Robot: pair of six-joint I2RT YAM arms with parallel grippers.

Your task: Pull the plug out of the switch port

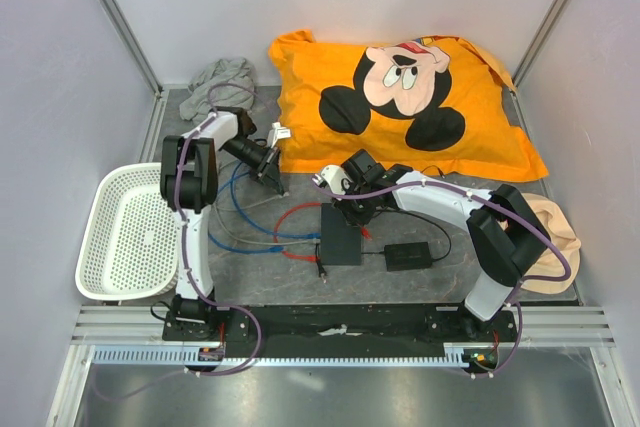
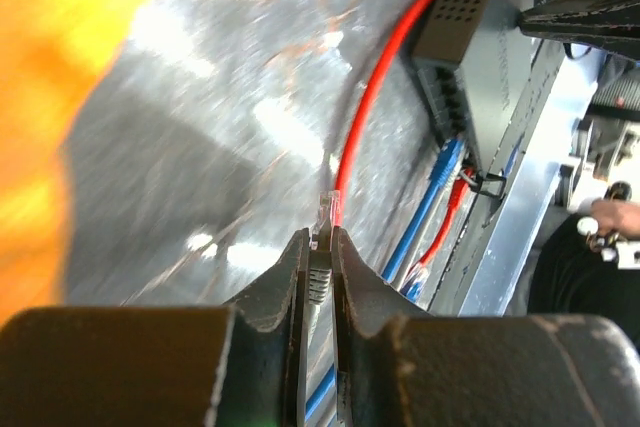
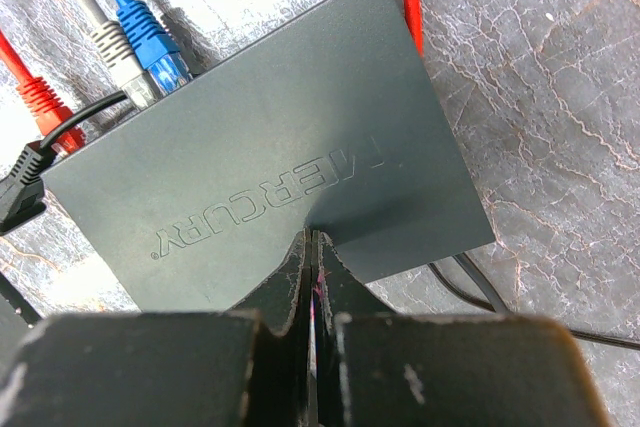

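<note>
The left gripper was clamped on a clear-tipped plug, well apart from the flat black switch. The right gripper, fingers together, appeared to pin the switch. The pull looked best kept straight, away from its sockets.

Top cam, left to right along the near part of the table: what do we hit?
basket → blue cables → switch → power brick → beige cloth
</note>
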